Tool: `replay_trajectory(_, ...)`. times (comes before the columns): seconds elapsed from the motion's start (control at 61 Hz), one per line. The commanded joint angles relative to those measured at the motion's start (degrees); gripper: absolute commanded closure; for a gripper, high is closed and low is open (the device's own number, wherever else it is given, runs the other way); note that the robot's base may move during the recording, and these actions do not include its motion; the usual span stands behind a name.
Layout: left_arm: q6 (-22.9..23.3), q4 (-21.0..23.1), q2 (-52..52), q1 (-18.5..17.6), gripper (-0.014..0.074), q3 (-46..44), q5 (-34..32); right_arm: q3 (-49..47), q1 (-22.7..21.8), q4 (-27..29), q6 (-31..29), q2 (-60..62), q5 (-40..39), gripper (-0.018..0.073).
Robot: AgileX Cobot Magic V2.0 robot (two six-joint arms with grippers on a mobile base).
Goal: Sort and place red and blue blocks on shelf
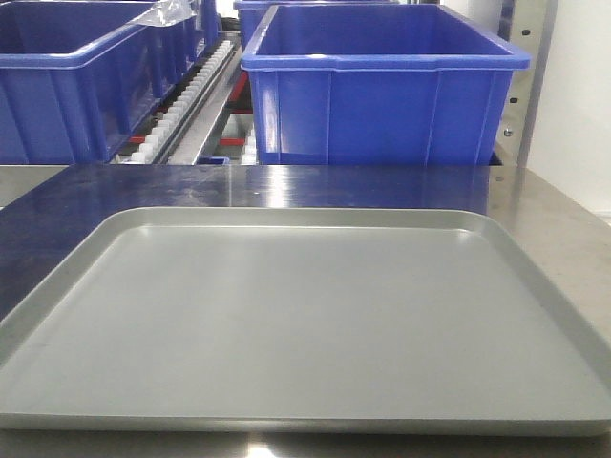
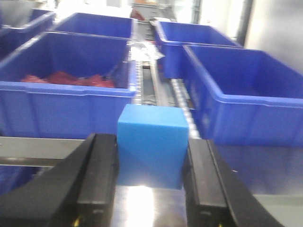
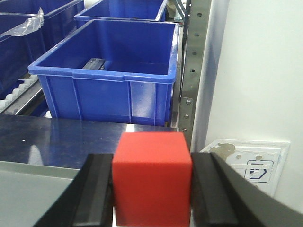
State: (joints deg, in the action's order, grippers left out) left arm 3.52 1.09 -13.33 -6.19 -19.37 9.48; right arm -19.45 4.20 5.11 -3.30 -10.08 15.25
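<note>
With the left gripper [image 2: 150,153], grasps the blue block [image 2: 151,135] squarely: black fingers [image 2: 97,179] pressed flat against its left and right faces, top and front faces in plain sight. Holds the wrist level and low over the shiny tabletop [image 2: 270,163], aimed straight into the shelf [image 2: 150,92]; cannot tell whether the cube touches the steel or hangs just above it. Faces, from left to right, the left-hand bin [image 2: 61,106] with a heap of red bits inside, a roller track [image 2: 185,106] running back between the rows, then the right-hand bin [image 2: 251,113], with more blue bins behind both, all slightly blurred. From the front camera, shows the grey tray [image 1: 305,218] lying flat on the tabletop just before the shelf's bins. With the right gripper [image 3: 152,191], clenches the red block [image 3: 152,172] in the same manner, one dark finger on each side, cube upright and centred. Holds this wrist level too, near the right end of the tabletop, with a corner of the grey tray at lower left. Points toward a deep blue bin [image 3: 109,66] set slightly left of the cube; just right of that bin, the steel upright [image 3: 191,56] of the shelf with its screw holes, then white wall [image 3: 255,71] and a socket plate [image 3: 251,163].
</note>
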Motion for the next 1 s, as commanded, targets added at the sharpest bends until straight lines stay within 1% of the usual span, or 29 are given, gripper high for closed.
replay_trajectory(0.0,-0.03,-0.07,-0.38,0.96,0.0475,-1.47,-5.89,-1.63,-0.27,0.00,-0.07,-0.57,-4.63,0.0482)
replay_trajectory(0.18,-0.03,-0.07,-0.38,-0.85,0.0474,-1.47,-5.89,-1.63,-0.27,0.00,-0.07,-0.57,-4.63,0.0482)
replay_trajectory(0.984,-0.03,-0.07,-0.38,-0.85,0.0474,-1.47,-5.79,-1.63,-0.27,0.00,-0.07,-0.57,-4.63,0.0482)
